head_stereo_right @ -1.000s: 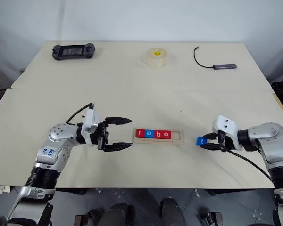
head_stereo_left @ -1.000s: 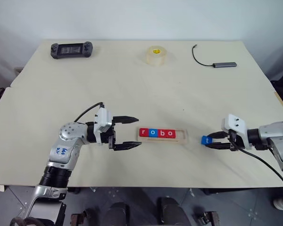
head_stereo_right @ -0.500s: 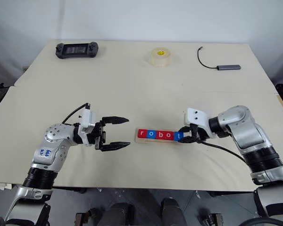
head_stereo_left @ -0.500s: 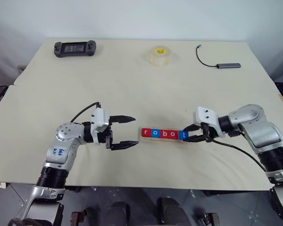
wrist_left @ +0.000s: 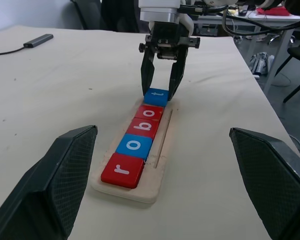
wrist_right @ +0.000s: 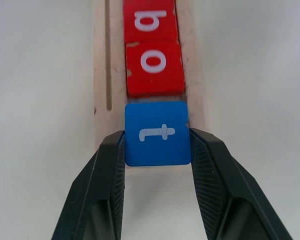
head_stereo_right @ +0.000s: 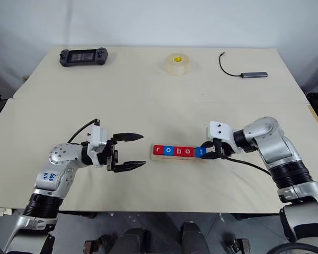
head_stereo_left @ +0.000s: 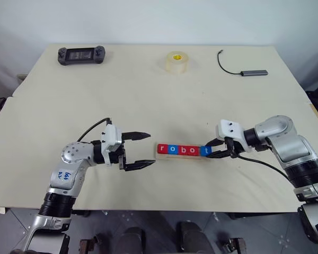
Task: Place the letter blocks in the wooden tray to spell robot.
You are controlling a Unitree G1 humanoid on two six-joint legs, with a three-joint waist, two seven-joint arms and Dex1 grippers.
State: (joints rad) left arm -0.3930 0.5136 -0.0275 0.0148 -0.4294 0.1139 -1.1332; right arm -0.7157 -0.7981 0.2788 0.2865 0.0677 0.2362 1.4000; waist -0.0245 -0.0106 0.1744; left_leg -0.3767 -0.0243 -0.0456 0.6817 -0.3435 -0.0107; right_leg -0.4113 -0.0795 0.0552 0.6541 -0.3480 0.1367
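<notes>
The right gripper (wrist_right: 157,150) clamps the blue t block (wrist_right: 157,133) at the wooden tray (head_stereo_left: 183,157)'s 3 o'clock end, beside the r, o, b, o letter blocks (head_stereo_left: 176,150); whether it sits fully down is unclear. At the tray's 9 o'clock, the left gripper (head_stereo_left: 141,150) gapes wide, empty.

wooden tray (wrist_right: 101,75) ends within frame

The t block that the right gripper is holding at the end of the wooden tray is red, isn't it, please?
Not quite: the t block is blue, not red, as the right wrist view shows. The rest stands: the right gripper is shut on it at the end of the wooden tray, next to the red o block.
</notes>
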